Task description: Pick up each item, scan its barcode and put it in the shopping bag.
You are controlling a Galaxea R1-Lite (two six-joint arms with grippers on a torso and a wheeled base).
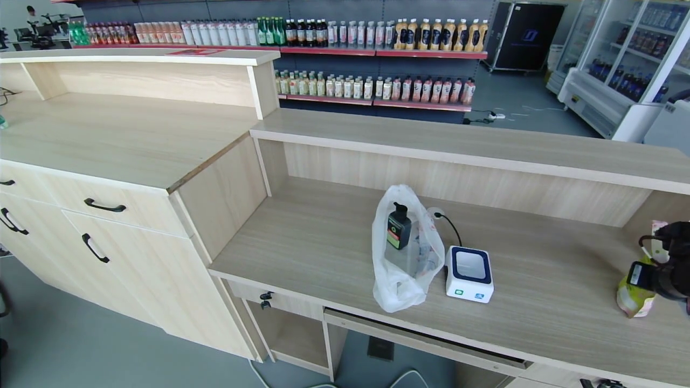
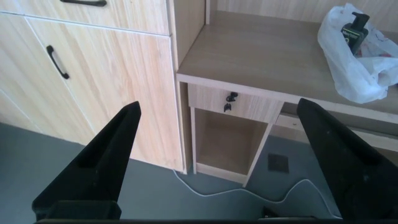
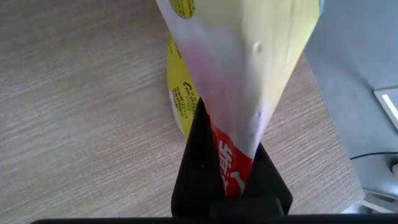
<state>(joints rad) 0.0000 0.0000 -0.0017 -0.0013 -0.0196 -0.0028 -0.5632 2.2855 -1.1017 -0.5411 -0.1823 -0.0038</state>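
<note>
Pale wood counter (image 1: 334, 237) spans the middle of the head view; its lower desk level carries all the task's things.

White plastic shopping bag (image 1: 396, 293), centre of frame, lies slumped with its mouth open toward the back wall. Likely left that way so items can be dropped in without a second arm holding it.

White scanner (image 1: 469, 272), just right of the bag and touching or nearly touching it, window facing up, cable running behind. The close spacing makes the move from scan to bag short.

Dark pump bottle (image 1: 399, 229) lies inside the bag near its mouth. Judged already scanned and bagged.

Yellow-green snack packet (image 1: 635, 299), far right edge of frame, well apart from the scanner, its lower end resting on or just above the desk. Right gripper (image 1: 649, 276) is clamped on its upper part. The right wrist view shows the dark fingers pinching the packet. Pick-up step is in hand; scan not yet done.

Left gripper (image 2: 219, 104) has its fingers spread wide, holds nothing, and is held up above desk height beside the cabinet, out of the working area.
</note>
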